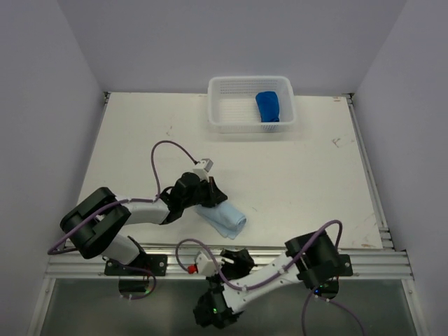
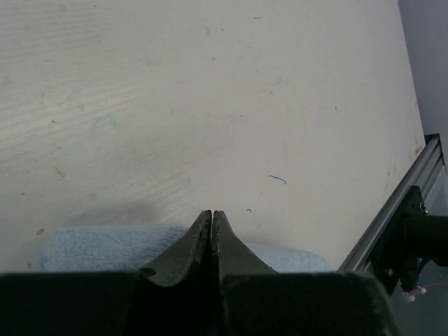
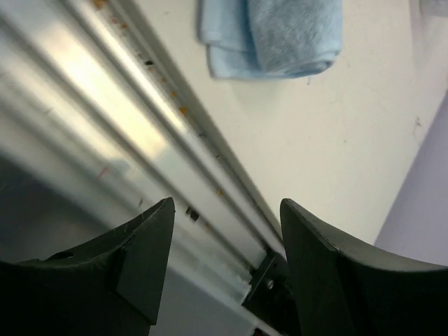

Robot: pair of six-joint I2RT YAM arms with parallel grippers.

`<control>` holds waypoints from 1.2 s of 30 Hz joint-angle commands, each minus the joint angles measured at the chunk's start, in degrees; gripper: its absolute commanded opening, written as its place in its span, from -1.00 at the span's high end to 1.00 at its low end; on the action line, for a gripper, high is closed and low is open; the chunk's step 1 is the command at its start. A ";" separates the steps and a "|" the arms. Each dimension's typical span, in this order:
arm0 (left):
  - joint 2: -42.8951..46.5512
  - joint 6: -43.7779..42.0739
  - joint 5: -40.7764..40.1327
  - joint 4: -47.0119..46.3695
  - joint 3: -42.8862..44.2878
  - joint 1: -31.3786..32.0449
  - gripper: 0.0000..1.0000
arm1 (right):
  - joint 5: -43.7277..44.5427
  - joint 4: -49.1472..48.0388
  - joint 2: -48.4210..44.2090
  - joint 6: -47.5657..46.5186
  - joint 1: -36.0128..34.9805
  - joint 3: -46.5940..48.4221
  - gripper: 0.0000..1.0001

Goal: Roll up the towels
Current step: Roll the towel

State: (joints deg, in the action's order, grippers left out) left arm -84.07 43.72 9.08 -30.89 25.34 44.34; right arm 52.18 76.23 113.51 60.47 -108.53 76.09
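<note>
The pale sky-blue towel (image 1: 227, 218) lies as a folded bundle near the table's front edge, slanting down to the right. My left gripper (image 1: 212, 194) is shut at the bundle's upper left end; in the left wrist view its tips (image 2: 212, 212) reach just past the towel (image 2: 98, 245), and nothing shows between them. My right gripper (image 1: 235, 257) hangs open and empty over the front rail, just below the pale towel (image 3: 280, 35); the right wrist view shows a wide gap between its tips (image 3: 225, 204). The dark royal blue towel (image 1: 269, 106) sits bunched in the white basket (image 1: 245, 127).
The basket stands at the table's far edge, right of centre. An aluminium rail (image 1: 364, 253) runs along the near edge, also in the right wrist view as the rail (image 3: 133, 112). Grey walls close in the left, back and right. A purple cable (image 1: 168, 145) loops above the left arm.
</note>
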 commanded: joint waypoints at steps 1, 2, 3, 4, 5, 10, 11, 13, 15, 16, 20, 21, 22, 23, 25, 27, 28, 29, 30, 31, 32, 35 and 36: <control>-1.18 -1.89 -1.08 0.57 -1.26 -1.36 0.86 | -4.10 0.59 -8.57 1.50 -5.81 -0.76 -0.30; -1.18 -1.80 -1.08 0.57 -1.35 -1.36 0.86 | -5.24 0.50 -9.01 0.89 -5.90 -1.21 -0.30; -1.27 -1.80 -1.08 0.49 -1.35 -1.36 0.86 | -6.21 1.02 -9.62 1.05 -5.99 -1.47 -0.29; -1.36 -1.89 -1.08 0.48 -1.35 -1.36 0.86 | -6.56 1.20 -9.89 1.14 -6.43 -1.91 -0.29; -1.36 -1.89 -1.00 0.40 -1.35 -1.36 0.86 | -6.83 1.47 -10.15 1.32 -6.60 -2.00 -0.29; -0.83 -1.63 -1.17 0.40 -1.70 -1.27 0.86 | -3.77 4.63 -13.48 3.60 -6.96 -1.13 -0.30; -0.66 -1.54 -1.08 0.22 -1.87 -1.27 0.86 | -2.80 4.55 -14.89 4.13 -6.96 -1.21 -0.30; -0.04 -1.36 -1.17 -0.13 -2.57 -1.36 0.86 | -1.13 1.13 -21.36 3.44 -6.70 -3.22 -0.30; 0.75 -1.01 -1.35 -0.31 -3.02 -1.27 0.86 | 0.81 -5.34 -27.44 2.12 -6.43 -6.72 -0.30; 1.10 -1.01 -1.35 -0.74 -3.80 -1.27 0.86 | 1.25 -8.34 -30.51 -0.33 -6.00 -8.32 -0.29; 2.59 -0.57 -1.61 -2.94 -6.09 -1.27 0.86 | 0.12 -28.80 -53.58 -11.55 -2.40 -20.17 -0.29; 3.03 -0.40 -1.52 -3.47 -6.97 -1.36 0.86 | -3.37 -37.90 -57.92 -14.12 1.01 -25.94 -0.30; 3.21 -0.39 -1.44 -4.51 -7.41 -1.36 0.86 | -5.14 -41.21 -61.45 -17.63 3.13 -28.35 -0.30; 3.56 -0.39 -1.44 -4.96 -7.85 -1.27 0.86 | -7.42 -44.12 -66.96 -19.32 5.24 -30.63 -0.31; 3.74 -0.39 -1.52 -5.92 -8.73 -1.36 0.86 | -11.65 -47.13 -69.30 -21.87 10.32 -33.55 -0.32; 4.18 -0.48 -1.44 -6.46 -9.17 -1.36 0.86 | -14.20 -45.40 -66.43 -23.11 12.54 -31.47 -0.33; 4.18 -0.48 -1.35 -6.81 -9.43 -1.27 0.86 | -14.56 -44.33 -63.71 -24.33 13.34 -30.05 -0.34; 4.27 -0.83 -1.26 -6.90 -9.43 -1.36 0.86 | -14.91 -42.23 -60.98 -24.87 13.61 -28.65 -0.36; 4.27 -0.92 -1.17 -6.90 -9.26 -1.36 0.86 | -15.18 -41.17 -54.86 -25.13 14.65 -25.85 -0.39; 4.27 -0.92 -1.17 -7.16 -9.26 -1.27 0.86 | -15.70 -40.55 -52.28 -25.66 15.79 -24.78 -0.41; 4.27 -1.01 -1.00 -7.16 -9.35 -1.36 0.86 | -16.75 -40.02 -49.91 -25.58 17.29 -23.90 -0.42; 4.18 -1.19 -0.64 -7.34 -9.17 -1.27 0.86 | -23.42 -43.68 -46.01 -26.36 24.49 -24.67 -0.44; 4.01 -1.10 -0.56 -7.08 -9.08 -1.27 0.86 | -25.27 -48.40 -46.28 -26.63 28.16 -27.46 -0.46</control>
State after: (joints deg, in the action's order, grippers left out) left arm -80.16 43.90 8.73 -37.21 17.06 42.87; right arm 34.15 34.39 68.14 36.64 -86.98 50.57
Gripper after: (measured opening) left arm 0.069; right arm 0.722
